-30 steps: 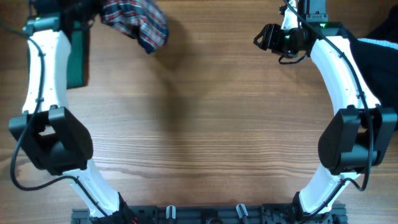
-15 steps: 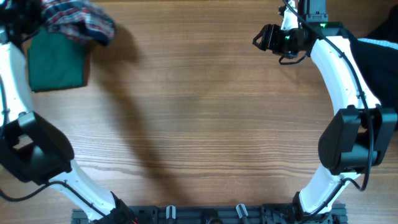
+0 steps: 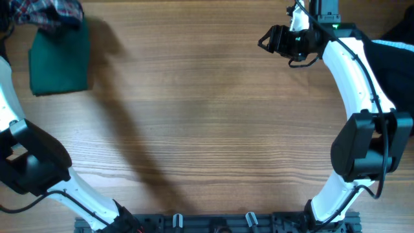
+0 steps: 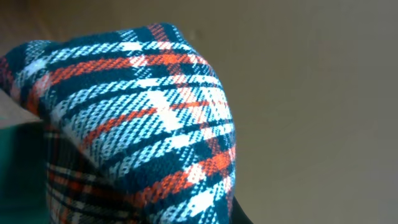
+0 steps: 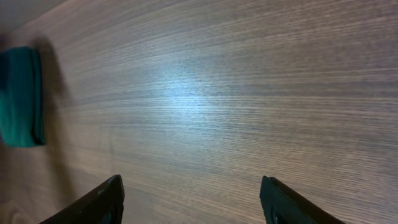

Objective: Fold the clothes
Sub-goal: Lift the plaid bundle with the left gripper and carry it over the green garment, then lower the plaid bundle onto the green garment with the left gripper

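Observation:
A bunched red, white and navy plaid dress (image 3: 48, 13) hangs at the far left corner of the table, over the back edge of a folded dark-green garment (image 3: 59, 61). My left gripper is hidden behind that cloth. The plaid dress (image 4: 137, 124) fills the left half of the left wrist view and covers the fingers, so the gripper reads as shut on it. My right gripper (image 3: 264, 40) hovers over bare wood at the far right. Its fingertips (image 5: 102, 202) stand wide apart in the right wrist view, open with nothing between them. The green garment (image 5: 22, 96) lies far off at that view's left.
A black garment (image 3: 396, 55) with a white strip lies at the table's right edge, behind the right arm. The wooden table (image 3: 207, 129) stretches between the two arms. Both arm bases stand at the near edge.
The left arm has swung the plaid dress leftward from the back of the table to the far left corner, over the green garment. The right gripper's jaws have widened a little.

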You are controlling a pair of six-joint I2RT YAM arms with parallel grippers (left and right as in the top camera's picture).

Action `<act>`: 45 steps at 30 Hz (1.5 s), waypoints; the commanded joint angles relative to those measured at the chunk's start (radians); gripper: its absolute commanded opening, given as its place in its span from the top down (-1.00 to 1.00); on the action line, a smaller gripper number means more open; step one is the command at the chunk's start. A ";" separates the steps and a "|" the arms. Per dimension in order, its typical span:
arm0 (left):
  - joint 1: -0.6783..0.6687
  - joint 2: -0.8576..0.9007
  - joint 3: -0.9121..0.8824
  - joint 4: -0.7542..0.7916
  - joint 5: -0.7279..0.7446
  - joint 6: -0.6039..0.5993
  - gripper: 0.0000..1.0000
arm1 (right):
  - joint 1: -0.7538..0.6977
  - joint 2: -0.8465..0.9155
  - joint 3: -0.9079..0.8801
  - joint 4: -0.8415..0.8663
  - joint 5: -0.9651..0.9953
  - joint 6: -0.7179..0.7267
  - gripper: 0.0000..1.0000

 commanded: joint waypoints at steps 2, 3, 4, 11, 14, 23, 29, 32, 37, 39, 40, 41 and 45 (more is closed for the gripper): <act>-0.016 0.030 0.017 0.061 -0.063 -0.097 0.92 | 0.019 -0.001 0.008 -0.013 -0.033 -0.021 -0.50; -0.016 0.035 0.017 0.064 -0.068 -0.100 0.92 | 0.019 -0.001 0.008 -0.020 -0.033 -0.021 -0.50; -0.016 0.049 0.017 0.074 -0.071 -0.100 0.92 | 0.019 -0.001 0.008 -0.027 -0.033 -0.025 -0.51; -0.038 0.143 0.017 0.156 -0.070 -0.180 0.92 | 0.019 -0.001 0.008 -0.060 -0.073 -0.045 -0.53; -0.049 0.177 0.017 0.243 -0.074 -0.212 0.92 | 0.019 -0.001 0.008 -0.091 -0.077 -0.055 -0.54; -0.081 0.193 0.017 0.415 -0.097 -0.235 0.92 | 0.019 -0.001 0.008 -0.096 -0.078 -0.065 -0.61; -0.090 0.193 0.017 0.353 -0.077 -0.254 0.92 | 0.019 -0.001 0.008 -0.091 -0.078 -0.057 -0.64; -0.089 0.193 0.017 0.182 -0.050 -0.254 0.92 | 0.019 -0.001 0.008 -0.090 -0.078 -0.057 -0.65; -0.080 0.193 0.017 -0.021 -0.050 -0.254 0.92 | 0.019 -0.001 0.008 -0.090 -0.077 -0.064 -0.67; -0.071 0.193 0.017 -0.048 -0.029 -0.253 0.92 | 0.019 -0.001 0.008 -0.090 -0.077 -0.065 -0.68; -0.064 0.193 0.017 -0.054 -0.011 -0.253 0.92 | 0.019 -0.001 0.008 -0.090 -0.077 -0.066 -0.67; -0.059 0.193 0.017 -0.056 0.006 -0.253 0.92 | 0.019 -0.001 0.008 -0.090 -0.077 -0.066 -0.67; -0.024 0.193 0.017 -0.057 0.113 -0.254 0.92 | 0.019 -0.001 0.008 -0.089 -0.077 -0.066 -0.68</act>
